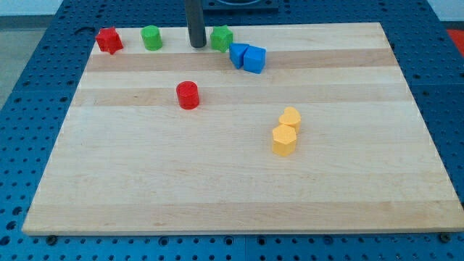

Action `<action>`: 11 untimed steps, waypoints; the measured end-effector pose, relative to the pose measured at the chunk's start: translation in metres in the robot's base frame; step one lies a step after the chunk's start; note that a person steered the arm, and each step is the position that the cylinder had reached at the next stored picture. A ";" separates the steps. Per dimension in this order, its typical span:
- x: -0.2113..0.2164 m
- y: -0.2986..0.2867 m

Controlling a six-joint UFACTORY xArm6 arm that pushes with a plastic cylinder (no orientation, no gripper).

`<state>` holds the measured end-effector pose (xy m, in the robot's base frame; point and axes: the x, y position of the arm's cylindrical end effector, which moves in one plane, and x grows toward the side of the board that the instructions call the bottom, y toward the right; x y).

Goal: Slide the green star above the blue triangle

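My tip (196, 46) stood near the top edge of the wooden board (217, 196), just to the view's left of the green star (222, 37); a narrow strip of bare wood seemed to separate them, though I could not tell for sure whether they touched; the arm ended in a plain dark rod with no jaws, so there was nothing on it to open or close, and it held no block.

The green star lay at the view's top, a little left of the centre; directly to its lower right sat the blue triangle (238, 54), touching or nearly touching the star's corner; a blue cube (254, 59) was pressed against the triangle on the view's right side; so the star was up and slightly to the left of the triangle.

To the view's left of my tip, along the same top edge, stood a green cylinder (151, 38), apart from the rod; further left, near the board's top left corner, was a red block (109, 40) whose shape I could not make out exactly.

A red cylinder (188, 95) stood alone, lower on the board and well apart from the others; toward the view's right of centre, two yellow blocks touched each other, the upper yellow block (291, 118) just above the lower yellow block (284, 141), which looked like a hexagon; the board rested on a blue perforated table (29, 130).
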<state>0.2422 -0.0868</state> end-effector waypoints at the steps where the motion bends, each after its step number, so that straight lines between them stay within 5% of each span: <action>1: 0.000 0.015; 11: 0.010 0.062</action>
